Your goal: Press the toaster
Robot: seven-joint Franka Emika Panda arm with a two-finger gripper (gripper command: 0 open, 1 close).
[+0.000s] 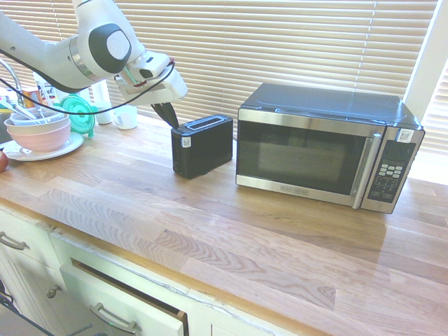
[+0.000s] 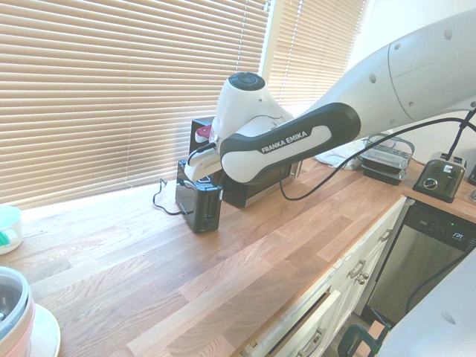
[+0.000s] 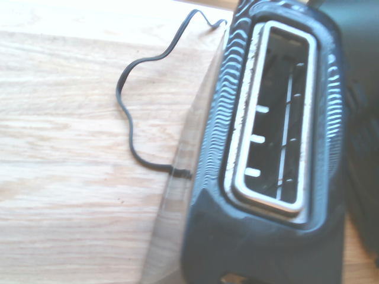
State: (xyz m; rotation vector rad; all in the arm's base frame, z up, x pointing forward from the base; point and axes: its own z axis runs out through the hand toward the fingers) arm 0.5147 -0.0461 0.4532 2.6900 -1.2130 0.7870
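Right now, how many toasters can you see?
2. The black toaster sits on the wooden counter beside the microwave. What looks like a second toaster stands near the second exterior view's right edge. More could be hidden.

Home kitchen — wooden countertop (image 1: 150, 210), cabinet drawers (image 1: 129, 301), microwave (image 1: 315, 150), 2 stacked bowls (image 1: 40, 137)
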